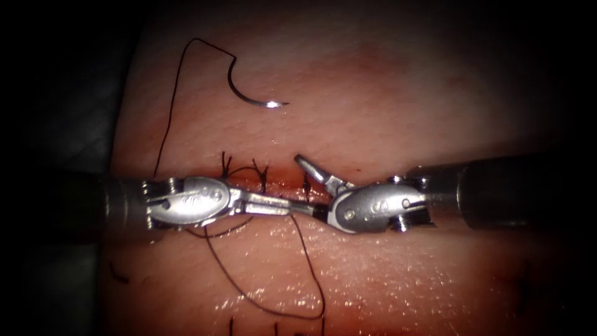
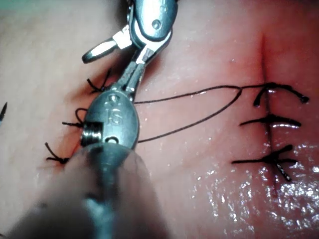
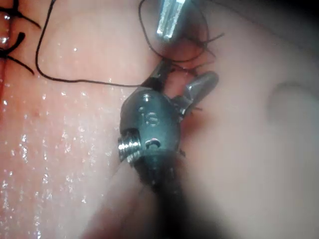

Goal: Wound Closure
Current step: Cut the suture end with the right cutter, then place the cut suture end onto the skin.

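Observation:
The curved needle (image 1: 258, 99) lies loose on the tissue (image 1: 385, 106) beyond the cut (image 1: 283, 182), left of centre, not in the tissue and held by neither tool. Its thread (image 1: 171, 112) arcs up and runs down to the cut's left end. My left tool (image 1: 305, 210) reaches in from the left along the cut, jaws shut but not on the thread, which loops down over the near tissue (image 1: 298, 311). My right tool (image 1: 308, 185) meets it tip to tip, open and holding nothing. In the left wrist view the left tool (image 2: 142, 62) touches the right tool (image 2: 117, 52). The right wrist view shows the right tool (image 3: 184, 74) open.
Several tied stitches with short cut ends (image 1: 258, 174) cross the cut near the left tool. Three more stitches (image 2: 271, 122) cross a second cut. Wet, shiny tissue (image 1: 404, 280) lies in front. Short thread ends (image 1: 118, 274) sit at the near left.

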